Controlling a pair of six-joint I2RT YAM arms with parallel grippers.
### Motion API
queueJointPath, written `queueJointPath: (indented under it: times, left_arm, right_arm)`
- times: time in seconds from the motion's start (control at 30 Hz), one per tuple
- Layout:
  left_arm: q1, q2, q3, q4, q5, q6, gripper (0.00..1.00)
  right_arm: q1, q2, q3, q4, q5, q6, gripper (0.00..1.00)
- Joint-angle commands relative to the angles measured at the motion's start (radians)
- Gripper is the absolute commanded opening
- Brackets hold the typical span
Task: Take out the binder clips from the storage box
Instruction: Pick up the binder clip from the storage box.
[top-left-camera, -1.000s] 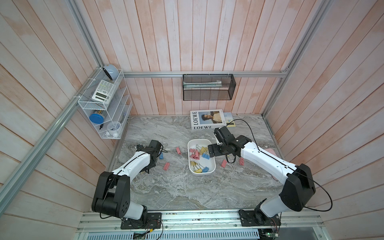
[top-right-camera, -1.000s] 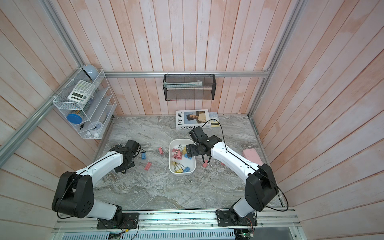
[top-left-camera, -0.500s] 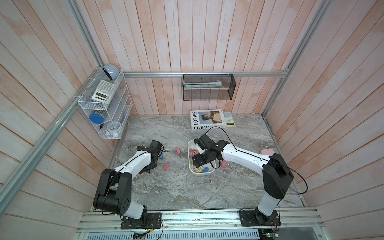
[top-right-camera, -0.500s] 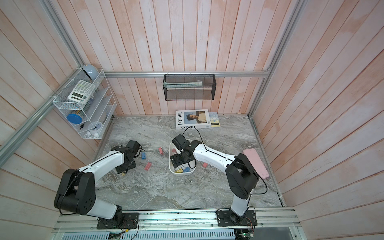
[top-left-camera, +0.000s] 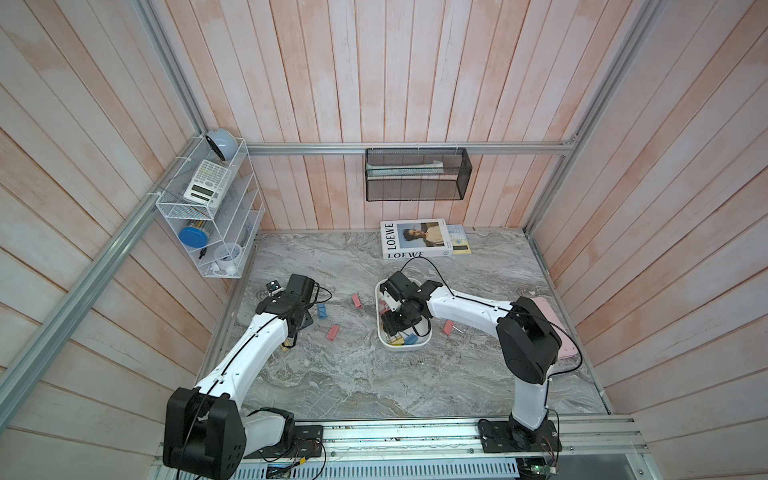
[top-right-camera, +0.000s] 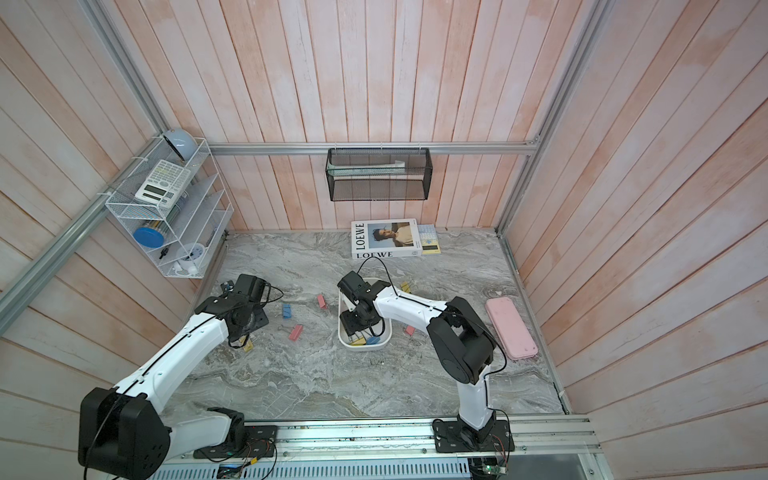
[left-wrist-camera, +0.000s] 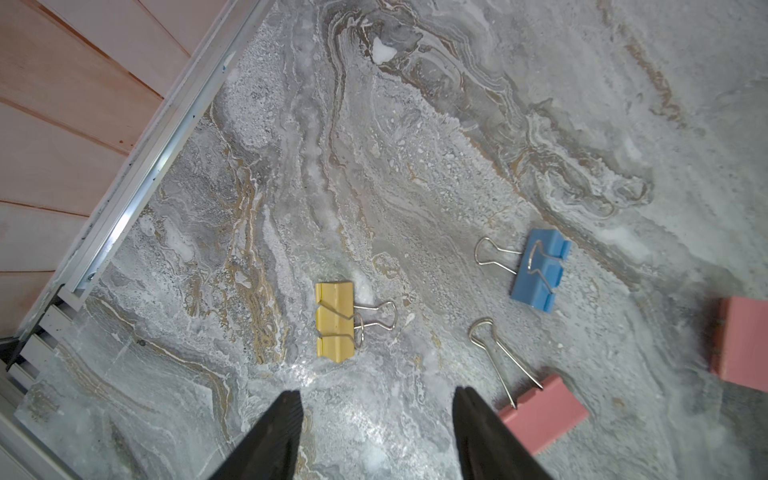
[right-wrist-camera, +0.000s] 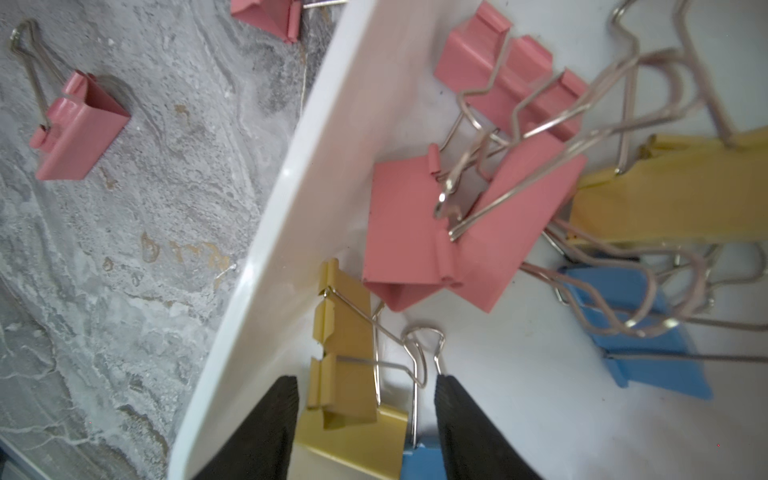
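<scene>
The white storage box (top-left-camera: 405, 348) (top-right-camera: 361, 347) stands mid-table with several pink, yellow and blue binder clips in it. My right gripper (top-left-camera: 392, 328) (top-right-camera: 353, 328) (right-wrist-camera: 365, 386) reaches into its near end. It is open, and its fingers stand either side of a yellow clip (right-wrist-camera: 345, 345) and a blue clip's wire handle. Pink clips (right-wrist-camera: 436, 232) lie just beyond. My left gripper (top-left-camera: 293, 332) (left-wrist-camera: 376, 399) hangs open and empty over the table, left of the box. A yellow clip (left-wrist-camera: 334, 320) lies just ahead of it, with a blue clip (left-wrist-camera: 540, 274) and a pink clip (left-wrist-camera: 544, 411) beside it.
More clips lie loose on the marble: pink ones (top-left-camera: 356, 300) (top-left-camera: 448, 327) on either side of the box, and a yellow one (top-right-camera: 405, 286). A LOEWE book (top-left-camera: 415, 239) lies at the back, and a pink case (top-right-camera: 511, 328) at the right. A black mesh basket (top-left-camera: 417, 174) and a white wire rack (top-left-camera: 212, 216) hang on the walls.
My right arm has swung from the box's right side to over its near end and gone down into it, its jaws narrowing. My left gripper has opened.
</scene>
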Motion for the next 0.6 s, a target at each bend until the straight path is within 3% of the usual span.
queueJointPath:
  times: [0.0, 0.07, 0.17, 0.3, 0.57]
  left_arm:
    - [0.003, -0.022, 0.015, -0.009, 0.034, 0.004, 0.65]
    - [0.003, -0.024, 0.014, -0.008, 0.042, 0.005, 0.66]
    - [0.002, -0.029, 0.019, 0.004, 0.071, 0.015, 0.7]
    - [-0.026, -0.051, 0.027, 0.039, 0.093, 0.033, 0.88]
    - [-0.058, -0.042, 0.054, 0.065, 0.105, 0.046, 0.89]
  right_arm:
    - [0.003, 0.035, 0.041, 0.011, 0.014, -0.029, 0.52]
    - [0.0, 0.049, 0.058, 0.006, 0.012, -0.037, 0.49]
    - [-0.001, 0.062, 0.072, 0.009, 0.008, -0.044, 0.36]
    - [-0.002, 0.069, 0.083, 0.009, 0.006, -0.045, 0.24]
    - [-0.006, -0.005, 0.054, -0.003, 0.019, -0.034, 0.06]
